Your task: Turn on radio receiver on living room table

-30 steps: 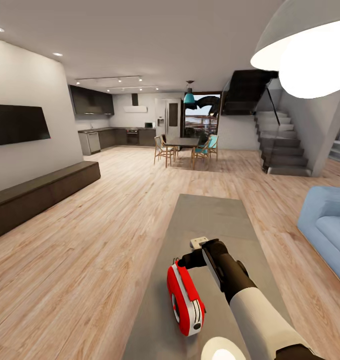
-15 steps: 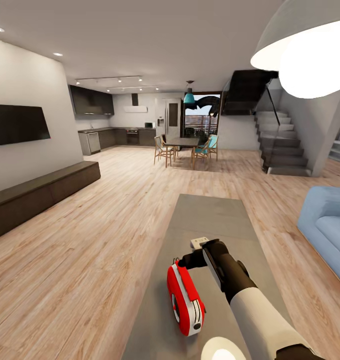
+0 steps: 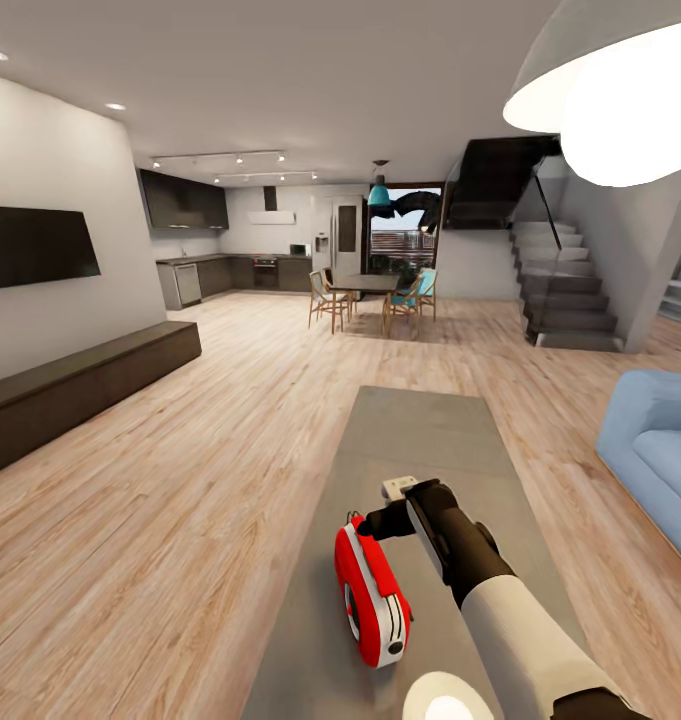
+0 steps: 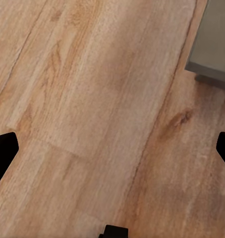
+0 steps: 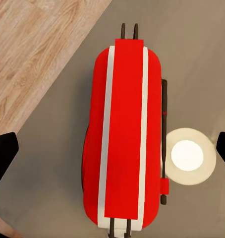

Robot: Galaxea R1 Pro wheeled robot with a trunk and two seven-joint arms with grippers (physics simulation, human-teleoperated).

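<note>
Along the left wall of the living room hangs a black TV above a dark low bench. Farther right, the long grey table runs over the plank floor, and the red radio receiver stands near its close end. The right gripper hovers just above the radio's far end; from its wrist camera, both fingers sit wide apart, released. The left gripper hangs unclenched over bare floor beside the table's corner. A blue sofa sits at the far right.
</note>
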